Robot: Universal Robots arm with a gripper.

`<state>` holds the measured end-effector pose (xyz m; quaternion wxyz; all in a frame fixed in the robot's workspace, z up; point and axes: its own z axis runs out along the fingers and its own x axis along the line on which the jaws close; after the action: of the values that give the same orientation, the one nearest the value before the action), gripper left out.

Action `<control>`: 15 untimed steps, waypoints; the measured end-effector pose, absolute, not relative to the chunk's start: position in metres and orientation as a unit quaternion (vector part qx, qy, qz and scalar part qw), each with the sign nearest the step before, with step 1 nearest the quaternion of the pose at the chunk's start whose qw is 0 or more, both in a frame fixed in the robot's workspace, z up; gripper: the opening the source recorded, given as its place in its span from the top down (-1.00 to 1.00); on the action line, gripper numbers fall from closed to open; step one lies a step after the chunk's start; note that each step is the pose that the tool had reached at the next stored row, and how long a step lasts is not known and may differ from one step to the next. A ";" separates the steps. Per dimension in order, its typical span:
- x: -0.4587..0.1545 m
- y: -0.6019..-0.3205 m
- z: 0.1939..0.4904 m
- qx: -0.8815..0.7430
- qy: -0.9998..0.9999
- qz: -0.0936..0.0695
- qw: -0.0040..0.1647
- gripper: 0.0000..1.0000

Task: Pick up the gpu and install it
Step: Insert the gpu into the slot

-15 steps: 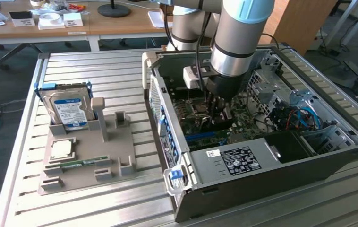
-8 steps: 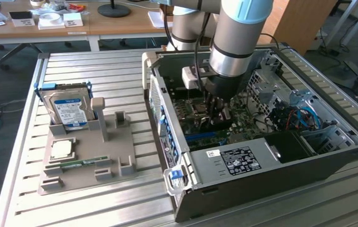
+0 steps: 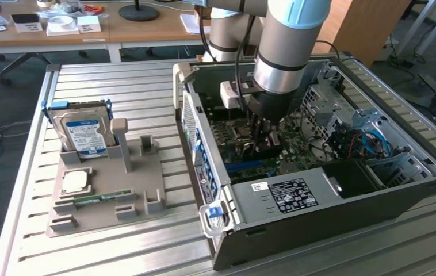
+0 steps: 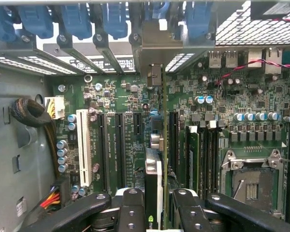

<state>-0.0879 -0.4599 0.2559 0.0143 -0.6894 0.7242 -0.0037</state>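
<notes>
The gripper (image 4: 155, 213) reaches down inside the open computer case (image 3: 318, 198), its jaws pinching the gpu (image 4: 153, 176) edge-on. The card stands upright over the motherboard (image 4: 111, 96), between the black expansion slots (image 4: 120, 145). Whether it is seated cannot be told. Farther off, its metal bracket (image 4: 154, 53) meets the rear wall beside the blue slot clips (image 4: 77, 21).

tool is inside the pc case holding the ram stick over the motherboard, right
Not the ram stick: the wrist view shows the tool gripping the gpu, edge-on, over the motherboard inside the pc case. The ram stick lies outside on the gray holder.
</notes>
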 end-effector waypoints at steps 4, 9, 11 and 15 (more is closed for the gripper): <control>-0.090 -0.460 0.256 -0.689 0.724 -0.004 0.014 0.46; -0.090 -0.460 0.255 -0.688 0.725 -0.006 0.012 0.46; -0.091 -0.460 0.254 -0.688 0.726 -0.007 0.011 0.46; -0.092 -0.460 0.253 -0.688 0.726 -0.007 0.011 0.46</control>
<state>-0.0917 -0.4599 0.2525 0.0110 -0.6877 0.7259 -0.0071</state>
